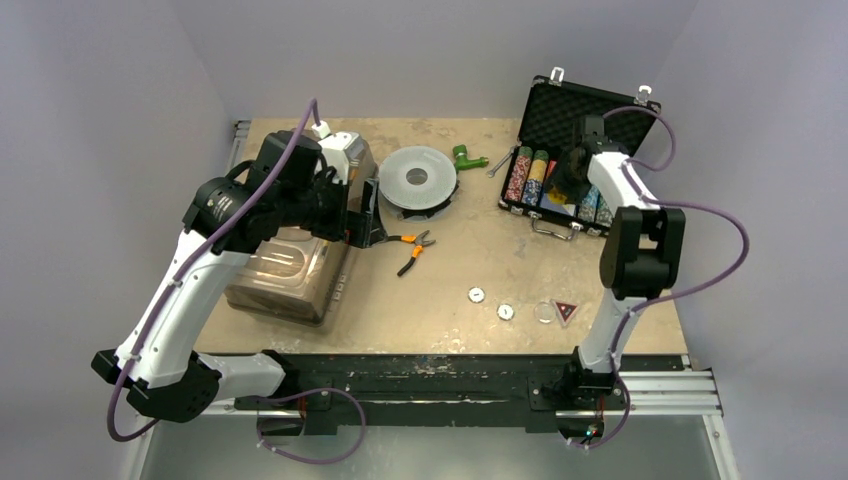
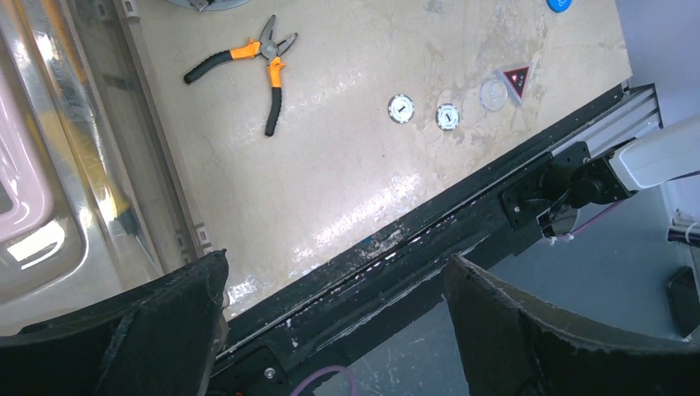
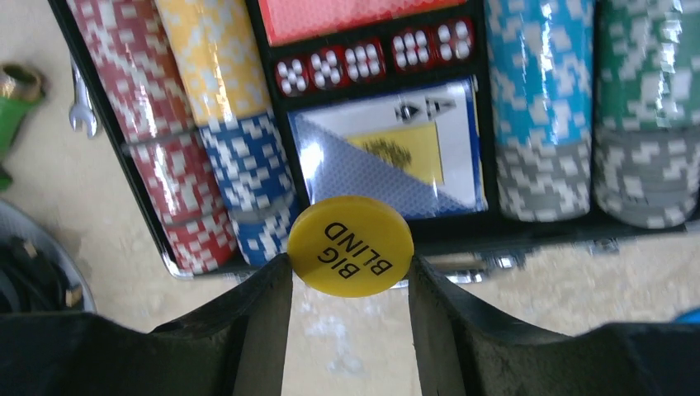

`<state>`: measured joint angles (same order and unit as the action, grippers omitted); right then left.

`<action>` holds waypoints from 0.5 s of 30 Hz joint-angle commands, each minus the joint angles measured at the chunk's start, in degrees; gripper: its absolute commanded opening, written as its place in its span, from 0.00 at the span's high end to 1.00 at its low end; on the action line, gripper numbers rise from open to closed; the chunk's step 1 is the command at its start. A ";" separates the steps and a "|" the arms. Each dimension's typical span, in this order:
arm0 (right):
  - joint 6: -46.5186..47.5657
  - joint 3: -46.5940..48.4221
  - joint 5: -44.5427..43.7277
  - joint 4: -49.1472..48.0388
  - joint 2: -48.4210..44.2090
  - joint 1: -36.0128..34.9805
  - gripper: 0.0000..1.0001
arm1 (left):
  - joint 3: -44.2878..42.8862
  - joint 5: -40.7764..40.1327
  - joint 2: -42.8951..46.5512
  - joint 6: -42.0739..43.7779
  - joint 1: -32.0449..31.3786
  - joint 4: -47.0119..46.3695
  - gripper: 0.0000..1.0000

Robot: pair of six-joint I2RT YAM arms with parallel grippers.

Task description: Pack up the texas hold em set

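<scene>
The black briefcase (image 1: 560,120) stands open at the back right, with chip rows (image 3: 206,124), red dice (image 3: 363,58) and a card deck (image 3: 388,153) in its foam tray. My right gripper (image 3: 351,264) is shut on a yellow round button marked BIG BLIND (image 3: 351,245) and holds it above the case's front edge; it shows in the top view (image 1: 570,180) too. Two white round buttons (image 1: 476,295), a clear round button (image 1: 543,311) and a red triangular button (image 1: 567,311) lie near the table's front. My left gripper (image 2: 334,280) is open and empty, high up near the right side of the clear bin.
A large clear plastic bin (image 1: 290,275) lies at the left under my left arm. A round grey spool (image 1: 418,178) sits at the back centre, with a green fitting (image 1: 463,156) and a small wrench (image 1: 498,166) beside it. Orange-handled pliers (image 1: 410,248) lie mid-table.
</scene>
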<state>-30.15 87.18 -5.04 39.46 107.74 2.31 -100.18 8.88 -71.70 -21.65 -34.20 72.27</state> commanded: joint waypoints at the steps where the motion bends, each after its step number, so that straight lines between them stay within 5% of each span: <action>1: -1.94 10.70 -3.27 1.09 7.13 0.16 0.67 | -0.12 -0.85 1.36 1.30 -0.19 -0.01 0.00; 15: -3.81 29.01 -8.34 1.74 22.03 0.45 0.65 | -0.53 -3.38 0.45 4.20 -0.19 1.38 0.00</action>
<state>-32.21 111.92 -10.13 40.56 129.29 2.37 -100.18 7.09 -71.57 -19.38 -34.20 73.34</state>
